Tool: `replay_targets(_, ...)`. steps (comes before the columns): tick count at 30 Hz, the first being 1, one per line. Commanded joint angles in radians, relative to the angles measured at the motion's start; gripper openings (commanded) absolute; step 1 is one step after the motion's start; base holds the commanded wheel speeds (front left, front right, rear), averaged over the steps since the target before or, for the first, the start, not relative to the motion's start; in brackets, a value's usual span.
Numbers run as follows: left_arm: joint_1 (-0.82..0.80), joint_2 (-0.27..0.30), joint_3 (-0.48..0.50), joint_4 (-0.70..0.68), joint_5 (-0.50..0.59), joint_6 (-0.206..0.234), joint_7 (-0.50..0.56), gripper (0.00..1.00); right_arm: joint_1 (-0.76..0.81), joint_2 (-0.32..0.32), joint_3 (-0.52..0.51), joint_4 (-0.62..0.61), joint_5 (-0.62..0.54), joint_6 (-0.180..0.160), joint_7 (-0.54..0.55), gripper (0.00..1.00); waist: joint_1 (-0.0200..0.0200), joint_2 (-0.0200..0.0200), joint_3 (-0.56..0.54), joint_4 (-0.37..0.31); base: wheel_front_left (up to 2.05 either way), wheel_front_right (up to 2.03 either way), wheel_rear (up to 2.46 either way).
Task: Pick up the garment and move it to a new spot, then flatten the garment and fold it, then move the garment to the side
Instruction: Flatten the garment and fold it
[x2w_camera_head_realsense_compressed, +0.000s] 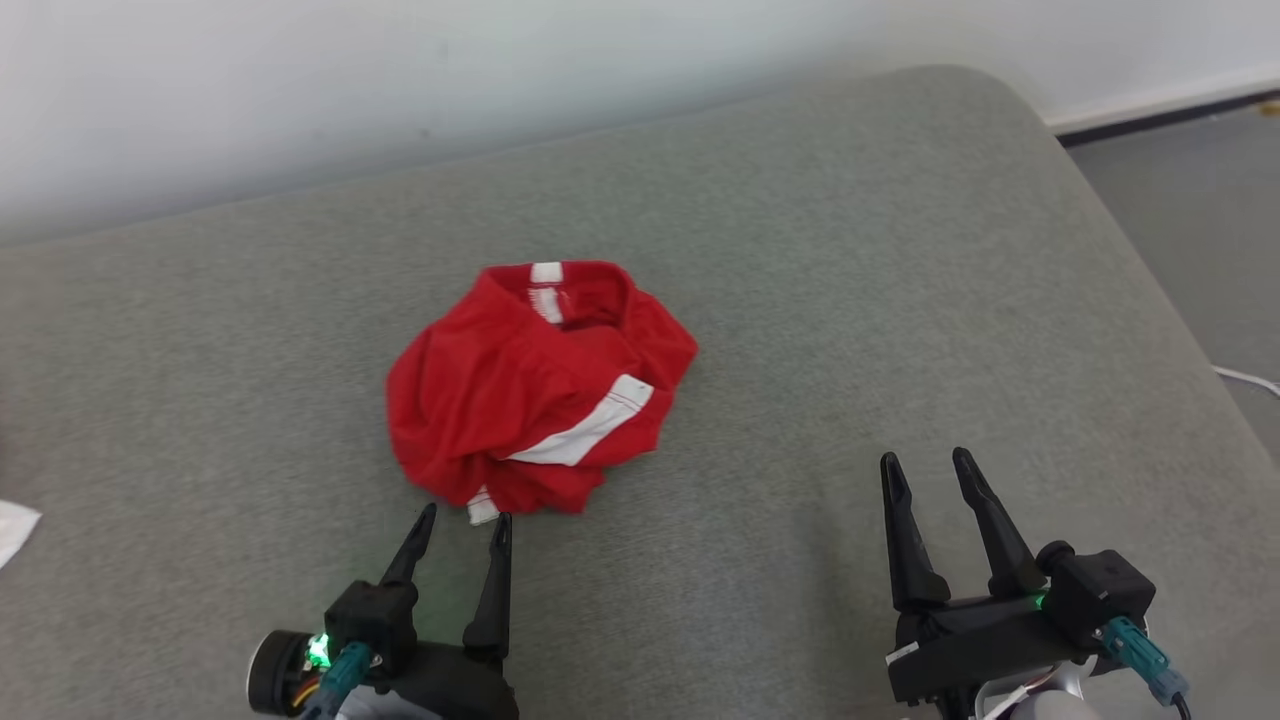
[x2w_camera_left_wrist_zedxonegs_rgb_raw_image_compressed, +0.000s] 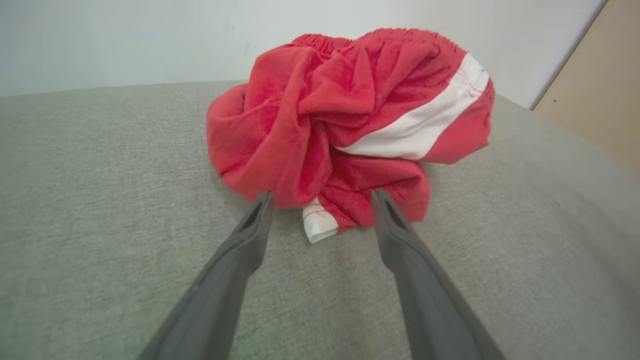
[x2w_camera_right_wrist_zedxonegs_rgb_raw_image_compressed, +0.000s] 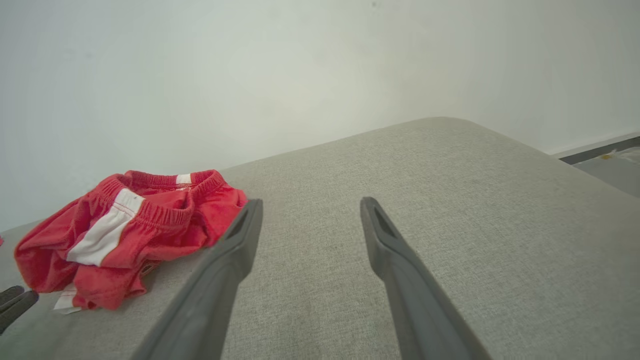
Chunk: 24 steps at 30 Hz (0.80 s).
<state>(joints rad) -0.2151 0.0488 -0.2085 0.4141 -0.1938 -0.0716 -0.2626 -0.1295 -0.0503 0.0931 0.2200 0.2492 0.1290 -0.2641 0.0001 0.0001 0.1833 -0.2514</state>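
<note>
The garment (x2w_camera_head_realsense_compressed: 535, 385) is a pair of red shorts with white side stripes, crumpled in a heap on the grey cushioned surface (x2w_camera_head_realsense_compressed: 800, 250). My left gripper (x2w_camera_head_realsense_compressed: 465, 515) stands open just in front of the heap's near edge, its fingertips reaching the cloth's white-hemmed corner. In the left wrist view the garment (x2w_camera_left_wrist_zedxonegs_rgb_raw_image_compressed: 345, 115) bulks right ahead of the open left gripper (x2w_camera_left_wrist_zedxonegs_rgb_raw_image_compressed: 322, 197). My right gripper (x2w_camera_head_realsense_compressed: 925, 462) stands open over bare cushion, well to the right of the heap. From the right wrist view the garment (x2w_camera_right_wrist_zedxonegs_rgb_raw_image_compressed: 125, 230) lies to the left of the open right gripper (x2w_camera_right_wrist_zedxonegs_rgb_raw_image_compressed: 310, 202).
A white wall rises behind the cushion's far edge. The cushion rounds off at the right, where grey floor (x2w_camera_head_realsense_compressed: 1200, 210) and a dark skirting strip show. A scrap of white material (x2w_camera_head_realsense_compressed: 15, 525) lies at the far left edge. A tan panel (x2w_camera_left_wrist_zedxonegs_rgb_raw_image_compressed: 595, 95) stands at the right.
</note>
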Motion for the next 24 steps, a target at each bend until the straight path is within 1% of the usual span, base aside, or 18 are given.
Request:
replay_targets(1, -0.024, 0.003, -0.004, 0.019, -0.001, -0.002, -0.003, 1.0, -0.014, 0.0, 0.001, 0.0, 0.01, 0.003, -0.002, 1.0, -0.0001, -0.0001, 0.042, -0.06, 0.0, 0.0, 0.0)
replay_targets(6, -0.057, 0.003, 0.01, 0.073, -0.013, 0.007, -0.002, 1.0, -0.018, 0.0, -0.001, -0.002, 0.022, 0.003, -0.002, 1.0, -0.0001, -0.0001, 0.057, -0.099, 0.0, 0.0, 0.0)
replay_targets(11, -0.087, 0.003, 0.018, 0.15, -0.007, 0.004, -0.002, 1.0, -0.021, 0.001, -0.006, -0.001, 0.025, 0.003, -0.002, 1.0, -0.0001, -0.0001, 0.06, -0.108, 0.0, 0.0, 0.0)
replay_targets(12, -0.091, 0.003, 0.02, 0.163, -0.017, 0.003, -0.002, 0.89, -0.019, 0.0, -0.009, -0.001, 0.025, 0.003, -0.002, 1.0, -0.0001, -0.0001, 0.056, -0.106, 0.0, 0.0, 0.0)
replay_targets(13, -0.098, 0.003, 0.021, 0.165, -0.018, 0.002, -0.002, 0.42, -0.016, 0.0, -0.013, -0.001, 0.024, 0.003, -0.002, 1.0, -0.0001, -0.0001, 0.054, -0.103, 0.0, 0.0, 0.0)
replay_targets(15, -0.1, 0.003, 0.024, 0.151, -0.027, 0.003, -0.002, 0.0, -0.01, 0.0, -0.016, -0.002, 0.019, 0.003, -0.002, 1.0, -0.0001, -0.0001, 0.046, -0.092, 0.0, 0.0, 0.0)
replay_targets(19, -0.074, 0.002, 0.024, 0.112, -0.032, -0.001, -0.002, 0.0, 0.005, 0.0, -0.015, -0.002, 0.012, 0.003, -0.002, 1.0, -0.0001, -0.0001, 0.022, -0.061, 0.0, 0.0, 0.0)
replay_targets(22, -0.036, 0.002, 0.031, 0.047, -0.021, -0.005, -0.003, 0.0, 0.026, 0.0, -0.021, 0.0, 0.007, 0.003, -0.002, 1.0, -0.0001, -0.0001, -0.01, -0.009, 0.0, 0.0, 0.0)
replay_targets(23, -0.036, 0.002, 0.031, 0.047, -0.021, -0.005, -0.003, 0.0, 0.026, 0.0, -0.021, 0.0, 0.007, 0.003, -0.002, 1.0, -0.0001, -0.0001, -0.01, -0.009, 0.0, 0.0, 0.0)
replay_targets(24, -0.009, 0.002, 0.038, 0.011, -0.008, -0.011, -0.002, 0.0, 0.035, 0.0, -0.021, 0.003, 0.004, 0.003, -0.002, 1.0, -0.0001, -0.0001, -0.025, 0.02, 0.0, 0.0, 0.0)
